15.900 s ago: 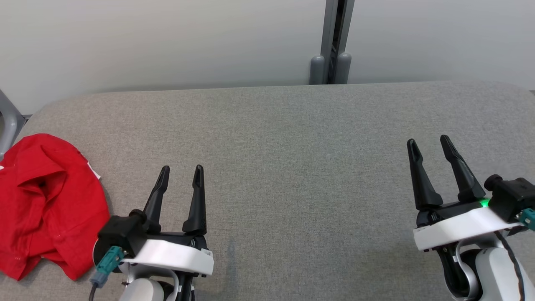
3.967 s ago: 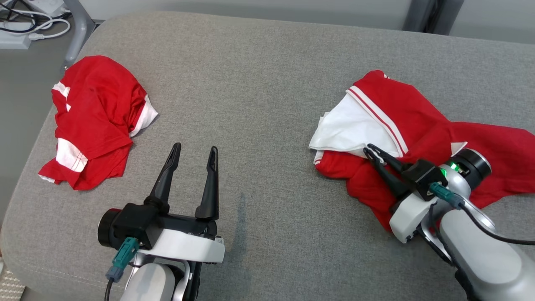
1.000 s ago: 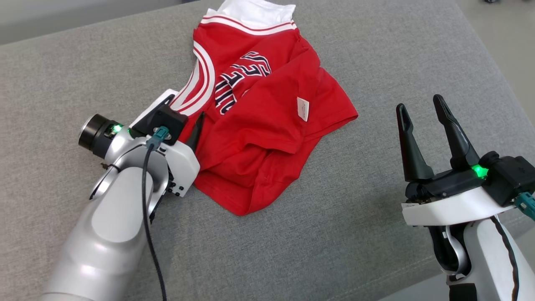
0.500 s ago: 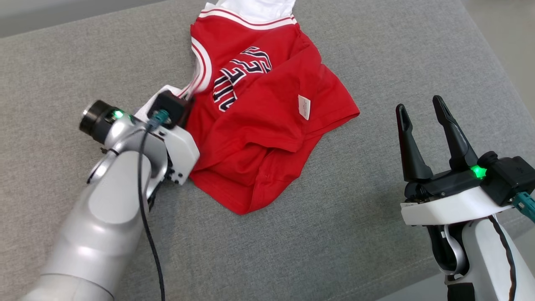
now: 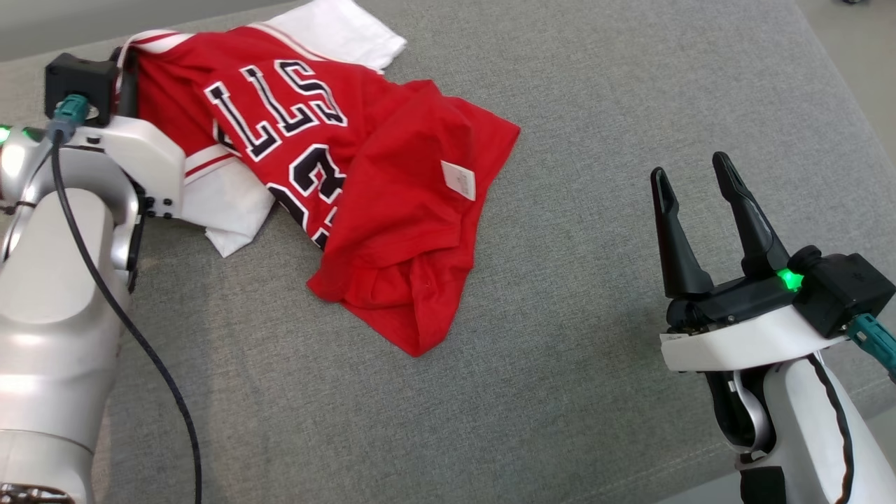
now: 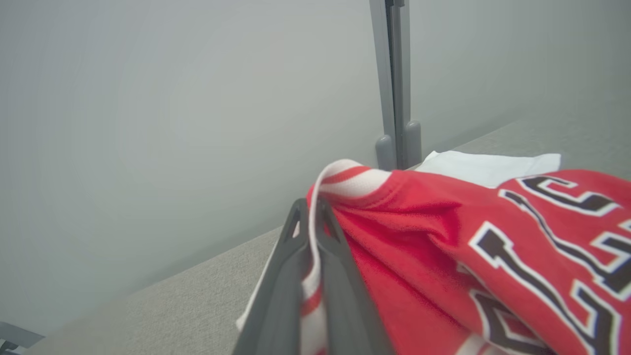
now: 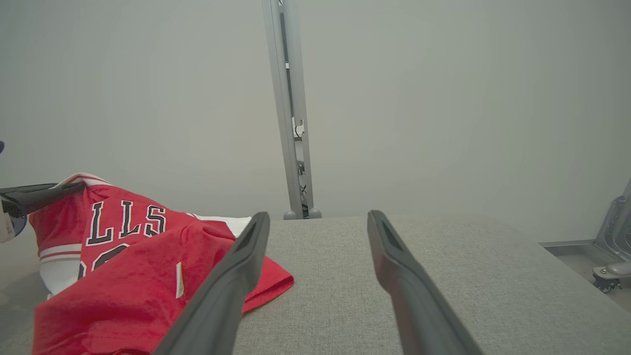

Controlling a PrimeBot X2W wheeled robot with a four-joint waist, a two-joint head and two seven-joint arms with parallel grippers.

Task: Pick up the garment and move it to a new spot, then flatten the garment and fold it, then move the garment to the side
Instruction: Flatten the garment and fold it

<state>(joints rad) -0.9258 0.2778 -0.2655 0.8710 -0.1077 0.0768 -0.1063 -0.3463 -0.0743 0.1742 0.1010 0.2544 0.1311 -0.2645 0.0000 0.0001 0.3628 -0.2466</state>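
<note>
A counter (image 5: pixel 560 364) padded in grey woven fabric spreads beneath two robot arms. Nearest, the right gripper (image 5: pixel 689 166) hovers above it with its dark fingers spread wide and nothing between them. Bare fabric lies ahead of it and to its left, while the counter's rounded edge runs close on its right, with pale floor (image 5: pixel 857 63) beyond. Left of that gripper and well apart from it, the garment (image 5: pixel 392 196) lies rumpled: a red jersey with black-and-white lettering, a "23" and a small white tag (image 5: pixel 458 179), its hem bunched nearest. One white sleeve (image 5: pixel 231 210) lies just beside the pale left forearm (image 5: pixel 56 280). Farther on, the left gripper (image 6: pixel 310 203) is pinched tight on the jersey's red-and-white striped trim, holding that corner raised. A second white sleeve (image 5: pixel 343 35) lies flat beyond, to this gripper's right. At the back, a plain pale wall (image 7: pixel 443 98) rises behind the counter, with a grey upright post (image 7: pixel 291 123) against it.
</note>
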